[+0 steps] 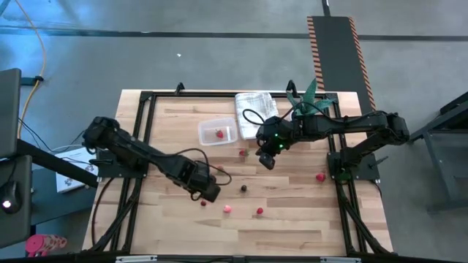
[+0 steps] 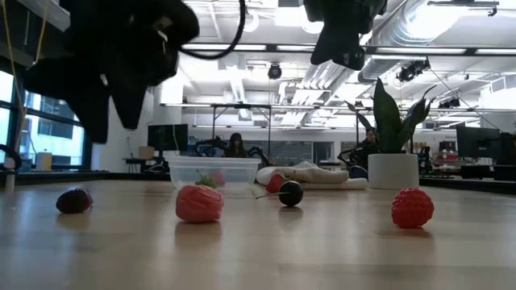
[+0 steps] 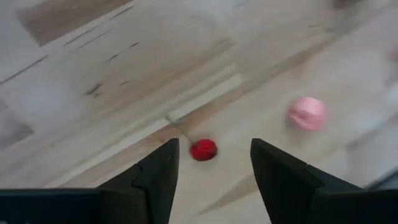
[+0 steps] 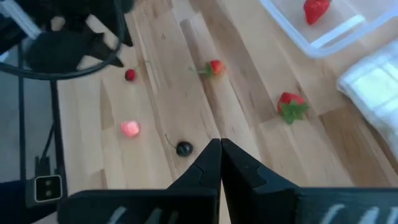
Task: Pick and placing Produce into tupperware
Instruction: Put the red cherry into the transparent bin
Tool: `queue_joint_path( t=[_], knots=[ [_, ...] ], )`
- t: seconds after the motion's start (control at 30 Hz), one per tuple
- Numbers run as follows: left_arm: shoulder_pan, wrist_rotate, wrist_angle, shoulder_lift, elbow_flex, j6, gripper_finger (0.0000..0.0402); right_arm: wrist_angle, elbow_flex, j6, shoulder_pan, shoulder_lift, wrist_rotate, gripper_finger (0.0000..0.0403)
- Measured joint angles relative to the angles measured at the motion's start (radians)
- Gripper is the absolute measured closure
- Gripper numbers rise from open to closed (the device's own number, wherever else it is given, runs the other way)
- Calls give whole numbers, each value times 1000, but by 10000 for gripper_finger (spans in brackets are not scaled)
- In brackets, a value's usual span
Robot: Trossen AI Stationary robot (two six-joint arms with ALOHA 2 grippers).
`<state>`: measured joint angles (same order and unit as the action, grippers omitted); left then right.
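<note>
One berry sits in the tub [image 1: 217, 132]. The rest lie on the desk [image 1: 292, 219]. Left gripper [image 3: 213, 163], fingers half open, is over a red berry [image 3: 203, 150]. Right gripper [image 4: 220, 163] is closed and empty.

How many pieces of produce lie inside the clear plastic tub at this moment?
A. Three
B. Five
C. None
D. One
D. In the high view a single red piece lies inside the tupperware; the other pieces, such as the pink one and the dark one, lie on the table outside it.
</note>
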<state>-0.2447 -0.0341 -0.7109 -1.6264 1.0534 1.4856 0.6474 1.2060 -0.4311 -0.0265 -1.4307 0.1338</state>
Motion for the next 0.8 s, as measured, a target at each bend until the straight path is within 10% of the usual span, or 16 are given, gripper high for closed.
queue_joint_path(
  t=[0.8],
  knots=[
    [-11, -51, 47, -216, 5, 142, 250, 56, 1, 77, -36, 97, 3, 402]
  ],
)
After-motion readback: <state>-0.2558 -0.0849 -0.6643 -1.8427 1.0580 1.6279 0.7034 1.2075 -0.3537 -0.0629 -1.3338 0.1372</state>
